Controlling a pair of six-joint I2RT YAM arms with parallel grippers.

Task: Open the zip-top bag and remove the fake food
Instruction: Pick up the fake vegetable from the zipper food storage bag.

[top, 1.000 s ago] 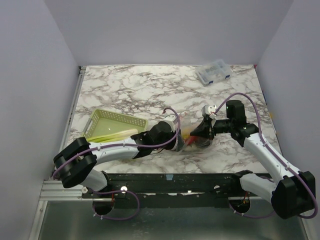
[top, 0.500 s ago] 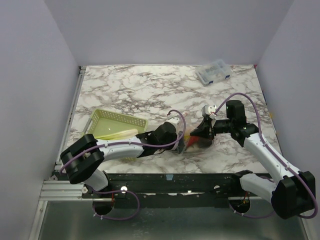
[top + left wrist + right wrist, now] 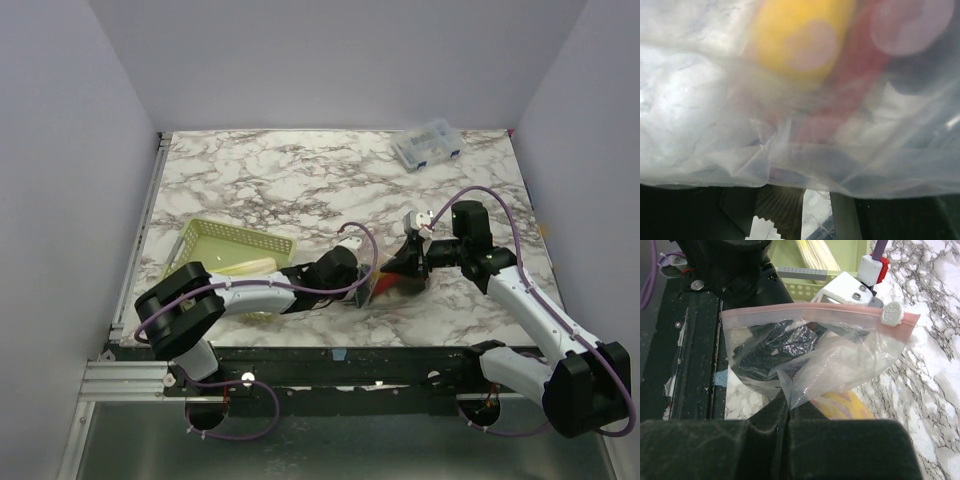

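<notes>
My right tool point(image 3: 785, 412) pinches a fold of the zip-top bag point(image 3: 840, 355) at mid-frame. Its film blurs the fake food point(image 3: 800, 35) inside; my left tool point(image 3: 363, 286), beside the bag, is about half open.

Even bright light, soft shadows; left wrist view blurred behind zip-top bag point(image 3: 800, 125), glare spots.

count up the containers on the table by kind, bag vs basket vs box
zip-top bag: 1
green mesh basket: 1
clear compartment box: 1
total: 3
</notes>
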